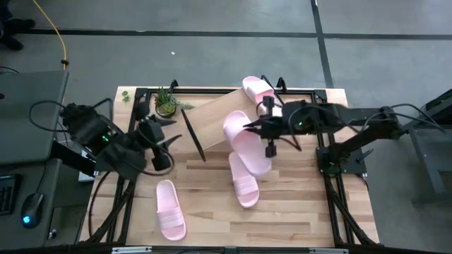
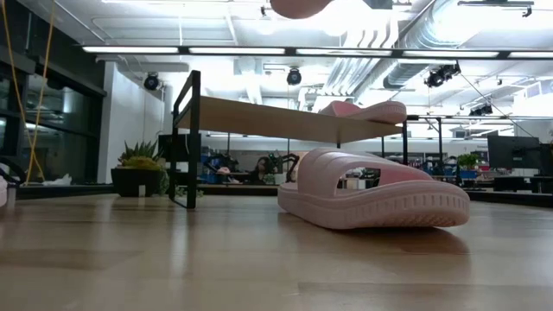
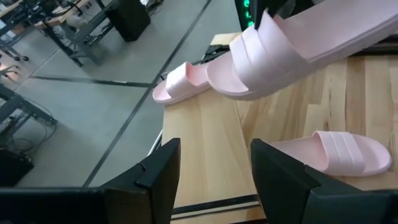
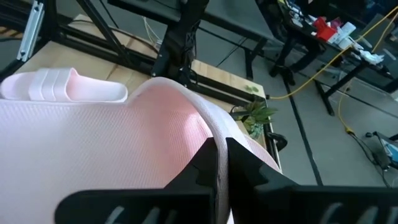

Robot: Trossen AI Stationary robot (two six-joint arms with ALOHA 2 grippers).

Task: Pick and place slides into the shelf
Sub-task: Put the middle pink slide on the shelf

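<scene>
A pale pink slide (image 1: 248, 141) hangs in the air over the shelf's near edge, with my right gripper (image 1: 256, 128) shut on it; the left wrist view shows it from the side. A second slide (image 1: 258, 88) lies on the shelf's slanted wood board (image 1: 212, 120). A third (image 1: 244, 182) and a fourth (image 1: 169, 210) rest sole-down on the table. My left gripper (image 3: 214, 180) hovers open over the table's left part, holding nothing. My right gripper pinches a thin pink edge of the slide (image 4: 214, 134) between its two shut fingers, at the slide's strap end. Whether this is the strap or the sole's rim, I cannot tell. The fingers come from the table's right, slanting down. The slide is lifted clear of table and shelf.
A small potted plant (image 1: 167, 104) stands at the far left beside the shelf's black frame (image 1: 145, 95). The low view shows the third slide (image 2: 371, 194) in front of the shelf. Bare wood lies along the near edge (image 1: 282, 226).
</scene>
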